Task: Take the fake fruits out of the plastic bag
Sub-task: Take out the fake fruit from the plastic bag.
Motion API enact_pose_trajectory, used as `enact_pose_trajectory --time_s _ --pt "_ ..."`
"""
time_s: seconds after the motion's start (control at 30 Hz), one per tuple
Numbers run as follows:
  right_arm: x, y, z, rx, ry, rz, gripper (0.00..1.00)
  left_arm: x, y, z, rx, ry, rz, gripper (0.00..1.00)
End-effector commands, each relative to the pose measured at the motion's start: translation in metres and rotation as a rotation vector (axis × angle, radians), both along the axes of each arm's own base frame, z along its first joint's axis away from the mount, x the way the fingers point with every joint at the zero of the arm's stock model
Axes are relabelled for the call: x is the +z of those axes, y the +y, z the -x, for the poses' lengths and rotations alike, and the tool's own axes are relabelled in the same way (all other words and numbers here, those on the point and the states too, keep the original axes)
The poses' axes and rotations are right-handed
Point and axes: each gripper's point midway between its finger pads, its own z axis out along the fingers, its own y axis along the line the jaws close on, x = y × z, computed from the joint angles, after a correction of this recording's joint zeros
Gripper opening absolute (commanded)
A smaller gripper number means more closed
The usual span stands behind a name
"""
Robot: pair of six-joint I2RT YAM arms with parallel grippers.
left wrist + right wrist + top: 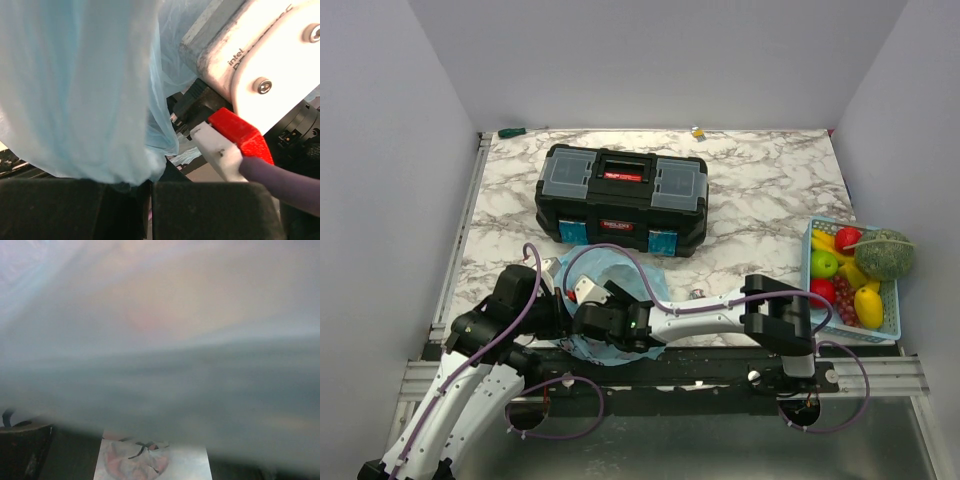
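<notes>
Nearest, at the front edge of the table (760,200), the left gripper (150,186) is clamped tight on a fold of the plastic bag (620,272), whose pale blue film bunches above its pads. Just beside it the right gripper (155,455) reaches across to the bag. Its fingers stand apart, though film smeared over the lens (only a patch of pink print shows between them) leaves it unclear whether they touch anything. Off right, fake fruits (850,275) fill a light-blue basket (860,337). Behind the bag sits a black toolbox (622,198).
</notes>
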Motion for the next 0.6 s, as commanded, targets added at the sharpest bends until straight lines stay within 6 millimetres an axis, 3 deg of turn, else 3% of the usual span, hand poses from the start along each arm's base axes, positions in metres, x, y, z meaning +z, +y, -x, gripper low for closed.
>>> enact_pose_trajectory --time_s 0.0,0.13,0.47,0.57 --pt "-0.008 0.006 0.002 0.001 0.003 -0.034 0.67 0.008 -0.007 -0.001 -0.023 -0.021 0.042 0.00" --pt "-0.005 0.009 0.001 0.002 -0.002 -0.030 0.50 0.007 -0.007 -0.001 -0.021 -0.020 0.039 0.00" --pt "0.028 0.000 0.005 0.036 -0.005 -0.101 0.01 0.008 -0.007 -0.001 -0.018 -0.021 0.042 0.00" --pt "0.041 -0.006 0.007 0.043 -0.008 -0.140 0.01 0.009 -0.008 -0.002 -0.017 -0.022 0.045 0.00"
